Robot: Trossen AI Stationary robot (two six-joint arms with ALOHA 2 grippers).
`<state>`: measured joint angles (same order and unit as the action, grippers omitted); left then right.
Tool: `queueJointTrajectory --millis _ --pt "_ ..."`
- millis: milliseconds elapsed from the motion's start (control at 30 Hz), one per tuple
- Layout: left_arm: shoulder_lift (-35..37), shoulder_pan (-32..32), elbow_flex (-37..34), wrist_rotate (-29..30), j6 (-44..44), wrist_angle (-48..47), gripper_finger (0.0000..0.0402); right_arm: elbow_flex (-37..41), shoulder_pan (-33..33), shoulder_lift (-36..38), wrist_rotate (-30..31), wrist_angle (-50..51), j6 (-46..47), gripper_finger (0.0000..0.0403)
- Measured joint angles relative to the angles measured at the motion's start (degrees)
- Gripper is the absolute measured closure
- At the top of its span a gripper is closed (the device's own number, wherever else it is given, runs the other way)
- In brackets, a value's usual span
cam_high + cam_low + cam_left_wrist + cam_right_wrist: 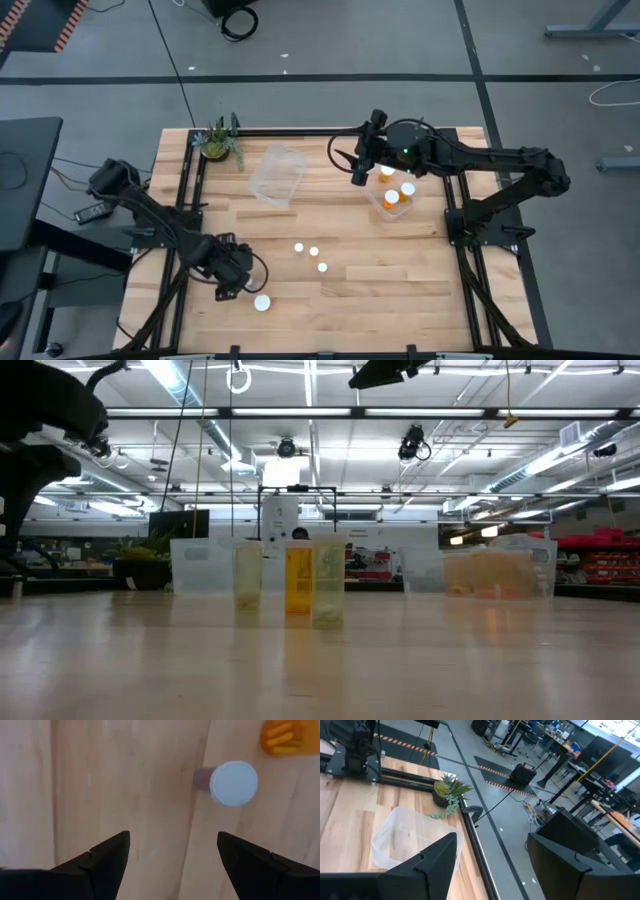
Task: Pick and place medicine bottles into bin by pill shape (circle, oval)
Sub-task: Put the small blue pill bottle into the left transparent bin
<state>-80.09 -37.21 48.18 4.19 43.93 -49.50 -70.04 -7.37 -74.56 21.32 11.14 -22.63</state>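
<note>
left wrist view: spread left fingers (172,851) hover near a white-capped, purplish-red-bodied medicine bottle (232,783).

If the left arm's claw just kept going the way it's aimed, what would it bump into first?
Most likely the bare wooden table. The left gripper points down at it with open jaws and nothing between them. The white-capped bottle stands just off that line, to one side. How high the gripper hangs is unclear.
</note>
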Motion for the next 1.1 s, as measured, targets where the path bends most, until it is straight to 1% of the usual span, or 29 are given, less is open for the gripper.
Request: queueJointTrajectory --millis 200,333,567,767,1000,1100 --pt "-3.8 -1.7 0.1 -1.2 1.8 2.5 0.0105 0.0 0.0 0.0 0.0 -0.2 0.7 0.0152" --pt "-6.4 -2.0 2.8 -1.0 1.9 2.2 0.0113 0.0 0.0 0.0 0.0 -0.2 1.6 0.0152" --pt "-11.4 -2.3 7.9 -1.0 -1.3 -0.1 0.0129 0.0 0.0 0.0 -0.2 -0.1 1.5 0.0152" --pt "-14.9 -2.2 11.4 1.2 -4.3 -3.4 0.0146 0.0 0.0 0.0 -0.4 -0.1 1.5 0.0152" --pt "-15.7 -2.1 11.9 1.6 -3.9 -4.1 0.0169 0.0 0.0 0.0 -0.5 0.0 1.7 0.0152" --pt "-15.7 -2.1 11.9 1.6 -3.8 -3.6 0.0180 0.0 0.0 0.0 -1.4 0.0 1.7 0.0152"
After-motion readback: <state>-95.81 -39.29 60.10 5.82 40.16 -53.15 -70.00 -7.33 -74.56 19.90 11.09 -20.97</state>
